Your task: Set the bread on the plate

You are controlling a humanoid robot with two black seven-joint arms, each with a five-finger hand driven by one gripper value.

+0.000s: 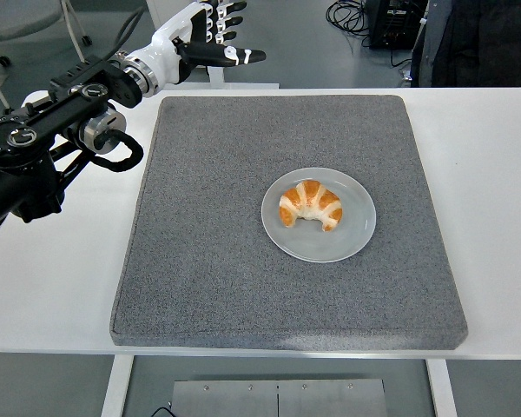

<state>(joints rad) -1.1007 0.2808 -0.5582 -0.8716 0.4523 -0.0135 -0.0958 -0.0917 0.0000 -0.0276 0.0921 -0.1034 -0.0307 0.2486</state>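
The left hand (207, 39) hangs above the far left corner of the table (61, 261), just beyond the far edge of the grey mat (208, 261), with its black-tipped fingers (234, 56) stretched out and apart, pointing toward the right, and nothing between them: it is released. Its black arm (43, 148) comes in from the left edge and rises over the bare white strip to the left of the mat. The bread (309, 204), 1 golden croissant with its curve opening toward the near edge, lies well apart from the hand, nearer to the robot and to the hand's right, and no finger touches it. It rests on the plate (352, 234), a pale round dish that sits flat on the mat a little right of the mat's middle; the croissant covers the plate's far left part and leaves the near rim bare. The plate in turn is well clear of the hand, separated from it by an open stretch of mat. Beyond the hand, past the far edge of the table, cables (347, 13) lie on the floor.
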